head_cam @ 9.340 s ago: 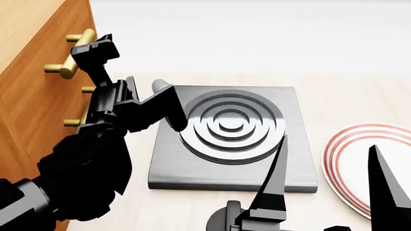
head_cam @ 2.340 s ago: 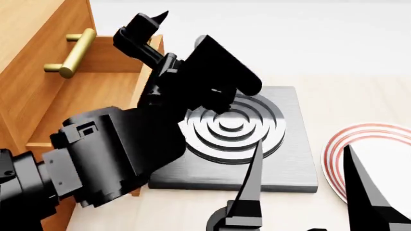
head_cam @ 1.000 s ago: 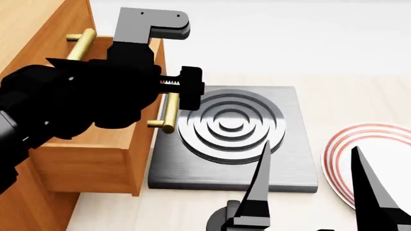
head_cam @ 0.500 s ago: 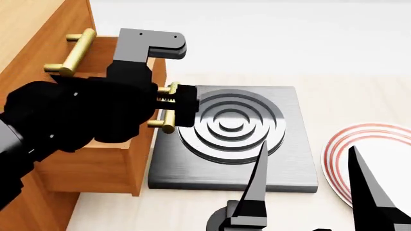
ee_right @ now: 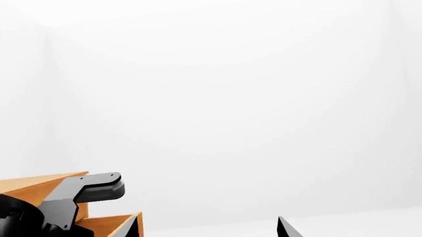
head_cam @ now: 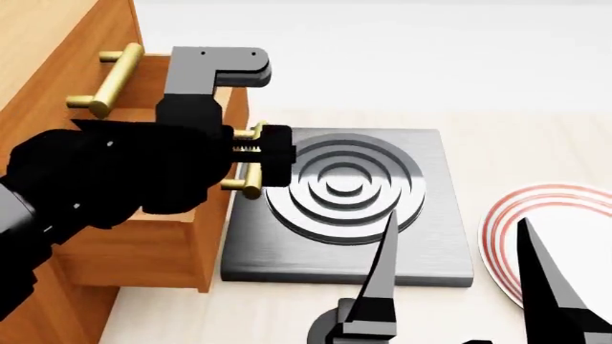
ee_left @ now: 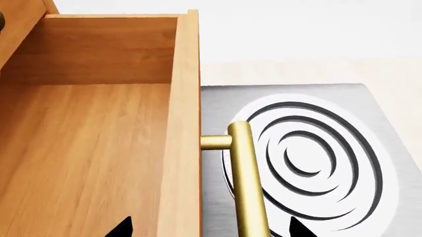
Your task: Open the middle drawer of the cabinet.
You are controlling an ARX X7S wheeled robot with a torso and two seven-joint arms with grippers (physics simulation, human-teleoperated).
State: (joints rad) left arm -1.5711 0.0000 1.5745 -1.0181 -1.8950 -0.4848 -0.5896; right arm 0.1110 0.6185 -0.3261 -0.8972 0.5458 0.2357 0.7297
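Left hand [head_cam: 251, 154] open, right hand [head_cam: 459, 247] open

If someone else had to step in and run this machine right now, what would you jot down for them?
Left pincer: at the brass handle of the middle drawer, fingers on either side of the bar; whether they are clamped on it cannot be told.
Right pincer: open, holding nothing, held high well above the table, pointing level forward.
Cabinet: at the left. The middle drawer is pulled well out, its front over the stove plate's left edge; its visible inside looks empty.
Done: the drawer is open.
Left: probably pull the drawer somewhat further out, then let go of the handle and draw the left arm clear.
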